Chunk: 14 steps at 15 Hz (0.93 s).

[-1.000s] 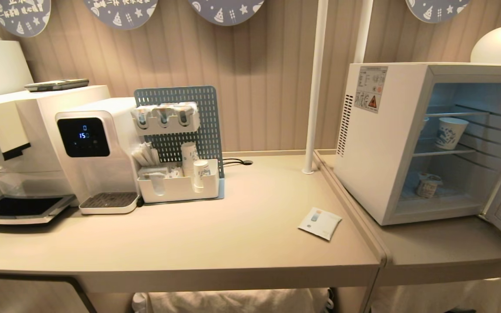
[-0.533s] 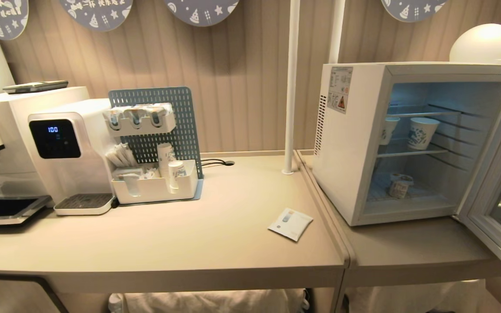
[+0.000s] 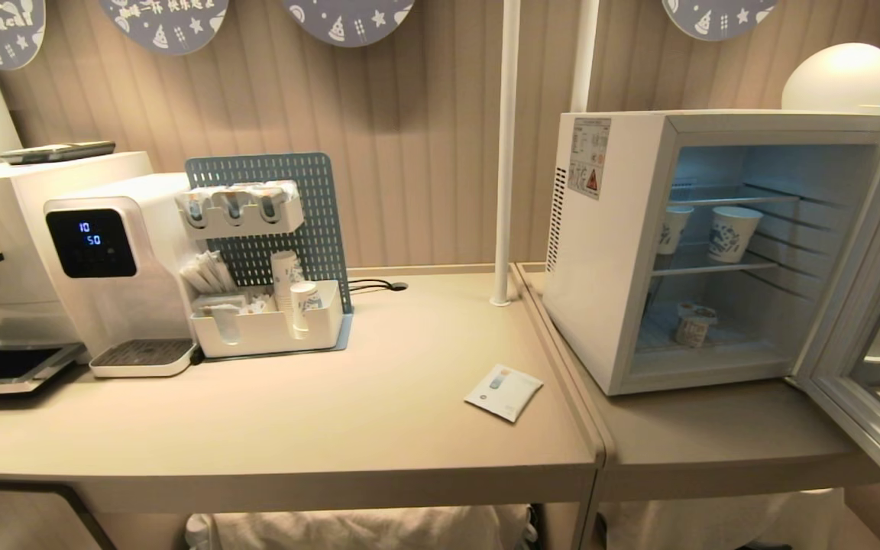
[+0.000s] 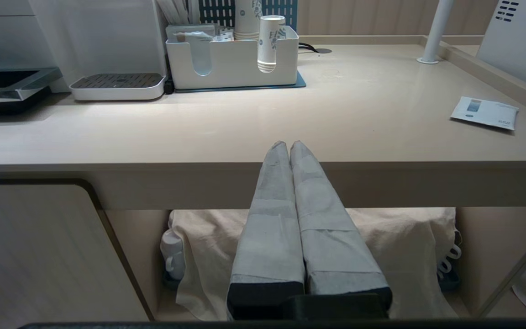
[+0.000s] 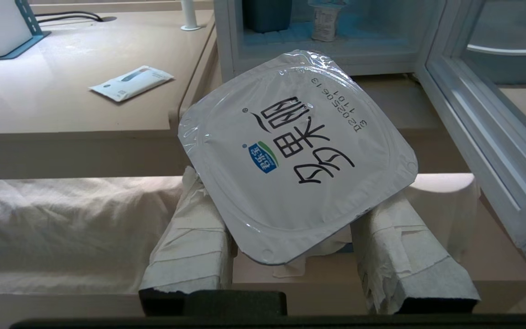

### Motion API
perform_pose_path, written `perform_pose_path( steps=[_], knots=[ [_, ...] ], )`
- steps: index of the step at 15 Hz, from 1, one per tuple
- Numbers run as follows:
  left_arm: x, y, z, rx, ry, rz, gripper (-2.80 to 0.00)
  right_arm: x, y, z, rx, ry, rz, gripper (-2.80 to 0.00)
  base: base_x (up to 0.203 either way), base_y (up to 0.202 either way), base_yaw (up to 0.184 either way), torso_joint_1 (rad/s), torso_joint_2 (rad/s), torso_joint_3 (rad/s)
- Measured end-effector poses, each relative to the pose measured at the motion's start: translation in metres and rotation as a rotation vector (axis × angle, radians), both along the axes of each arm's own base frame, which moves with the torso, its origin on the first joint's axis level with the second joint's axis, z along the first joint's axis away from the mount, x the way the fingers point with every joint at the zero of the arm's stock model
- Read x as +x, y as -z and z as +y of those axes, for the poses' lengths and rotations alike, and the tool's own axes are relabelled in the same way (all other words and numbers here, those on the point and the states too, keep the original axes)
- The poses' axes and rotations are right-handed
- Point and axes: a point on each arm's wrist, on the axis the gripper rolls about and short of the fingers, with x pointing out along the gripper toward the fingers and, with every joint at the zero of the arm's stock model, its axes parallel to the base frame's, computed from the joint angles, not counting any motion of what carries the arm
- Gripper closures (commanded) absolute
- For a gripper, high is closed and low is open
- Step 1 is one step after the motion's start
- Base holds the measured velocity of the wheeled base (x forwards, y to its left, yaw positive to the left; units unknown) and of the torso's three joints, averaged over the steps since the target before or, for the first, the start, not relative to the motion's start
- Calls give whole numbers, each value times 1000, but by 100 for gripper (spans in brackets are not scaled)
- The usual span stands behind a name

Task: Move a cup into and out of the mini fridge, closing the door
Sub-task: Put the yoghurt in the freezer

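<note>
The white mini fridge (image 3: pixel 608 252) stands on the right-hand table with its door (image 3: pixel 849 298) swung wide open to the right. Two paper cups (image 3: pixel 732 233) stand on its middle wire shelf and a small sealed cup (image 3: pixel 692 325) on its floor. My right gripper (image 5: pixel 295 192) is low in front of the table edge, before the fridge, and shut on a sealed cup with a white foil lid (image 5: pixel 297 151). My left gripper (image 4: pixel 289 145) is shut and empty, parked below the left table's front edge. Neither arm shows in the head view.
A water dispenser (image 3: pixel 104 260), a white organiser (image 3: pixel 268 340) with paper cups and a blue pegboard stand at the back left. A white sachet (image 3: pixel 503 391) lies near the table joint. Two white poles (image 3: pixel 503 153) rise beside the fridge. Cloth-covered things lie under the tables.
The whole head view has shifted left, so the camera has moved and the fridge and its open door show more fully. Both arms have moved a little.
</note>
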Motion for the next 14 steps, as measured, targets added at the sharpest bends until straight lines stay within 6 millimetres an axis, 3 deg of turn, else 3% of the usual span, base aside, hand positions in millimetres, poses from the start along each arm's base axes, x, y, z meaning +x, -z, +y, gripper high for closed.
perform_pose_path(
  steps=[14],
  knots=[
    [0, 0, 0, 0, 0, 0, 0, 0, -1, 0, 3, 2, -9, 0, 0, 0, 0, 0, 0, 0]
  ],
)
